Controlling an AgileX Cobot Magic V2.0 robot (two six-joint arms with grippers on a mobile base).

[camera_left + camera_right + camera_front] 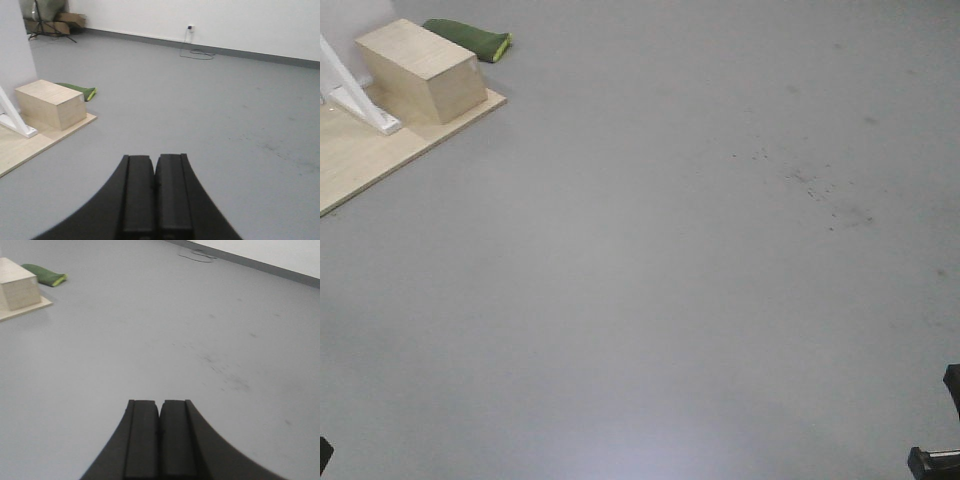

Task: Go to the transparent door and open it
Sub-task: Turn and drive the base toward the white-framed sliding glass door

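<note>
The transparent door is out of view in all three views. My left gripper [154, 159] is shut and empty, its black jaws pressed together, pointing over bare grey floor [200, 115]. My right gripper [160, 404] is also shut and empty above grey floor [150, 330]. In the front view only small black parts of the robot show at the bottom corners [938, 455].
A light wooden box [422, 68] stands on a plywood platform [360, 155] at the far left, with a white frame leg [355, 97] and a green bag [470, 38] beside it. A white wall with grey skirting and a cable [197, 52] lies ahead. Dark scuffs [830, 195] mark the floor.
</note>
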